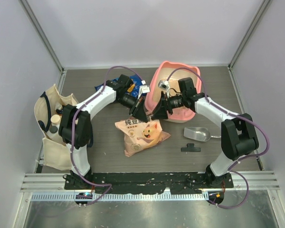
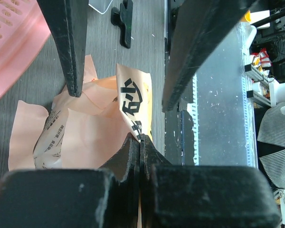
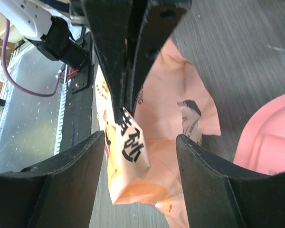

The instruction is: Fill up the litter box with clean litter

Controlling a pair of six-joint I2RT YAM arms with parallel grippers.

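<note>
The pinkish-beige litter bag (image 1: pixel 142 135) with the orange cartoon cat lies on the table in front of the pink litter box (image 1: pixel 176 114). My left gripper (image 1: pixel 138 114) is shut on the bag's top edge, which shows between the closed jaws in the left wrist view (image 2: pixel 141 137). My right gripper (image 1: pixel 157 113) is open, its jaws either side of the same raised flap (image 3: pixel 133 147) without touching it. The bag's body also shows in the left wrist view (image 2: pixel 85 137) and the right wrist view (image 3: pixel 171 95). The litter is hidden inside the bag.
A blue chip bag (image 1: pixel 104 87) lies behind the left arm. A cream tote bag (image 1: pixel 54 123) stands at the left edge. A clear scoop (image 1: pixel 197 134) and a black clip (image 1: pixel 190 148) lie right of the litter bag.
</note>
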